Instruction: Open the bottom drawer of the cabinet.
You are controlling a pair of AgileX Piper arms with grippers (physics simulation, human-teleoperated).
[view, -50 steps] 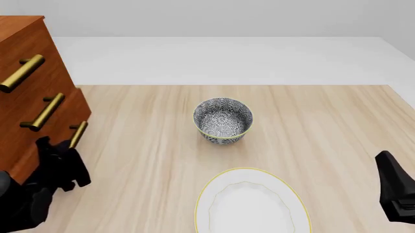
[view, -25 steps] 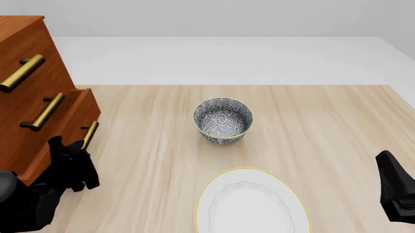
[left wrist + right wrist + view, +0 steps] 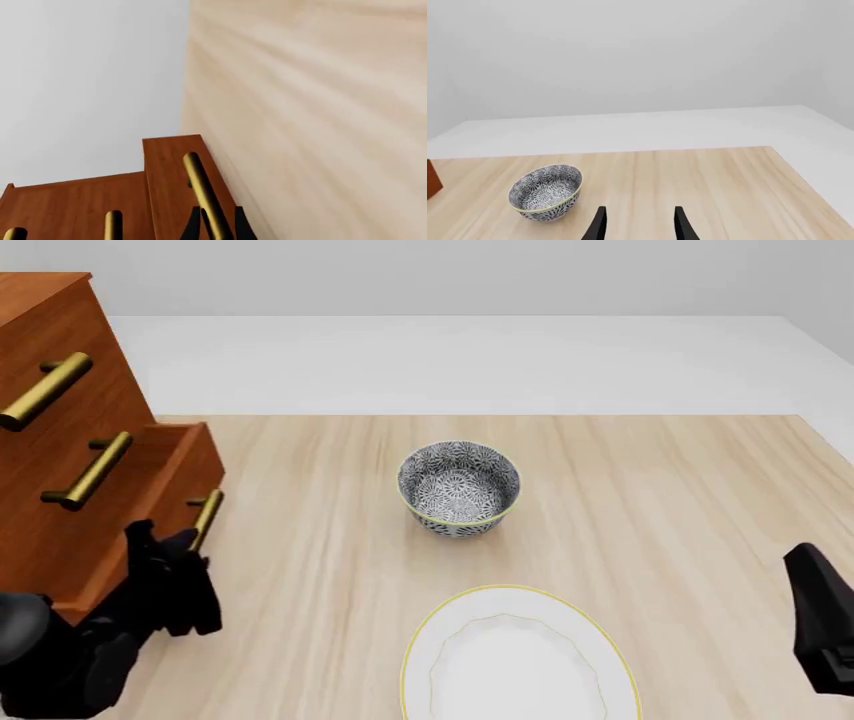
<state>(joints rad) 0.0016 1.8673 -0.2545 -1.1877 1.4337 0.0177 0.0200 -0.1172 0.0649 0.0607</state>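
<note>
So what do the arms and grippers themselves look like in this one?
Both are plain matte black, with no markings, cables or colour accents visible. The left gripper sits on a bulky, rounded black arm with blocky finger housings. The right gripper shows two slim, flat black fingers tapering toward their tips; in the front view its arm appears only as a dark angular block at the frame edge.

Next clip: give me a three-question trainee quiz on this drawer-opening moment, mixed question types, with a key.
1. True or false: the bottom drawer sticks out from the cabinet.
2. Which gripper is at the drawer's brass handle? A) left gripper B) right gripper
3. Fill in: the patterned bowl sits farther from the arms than the white ____.

Key: 1 true; 2 A; 3 plate.
</note>
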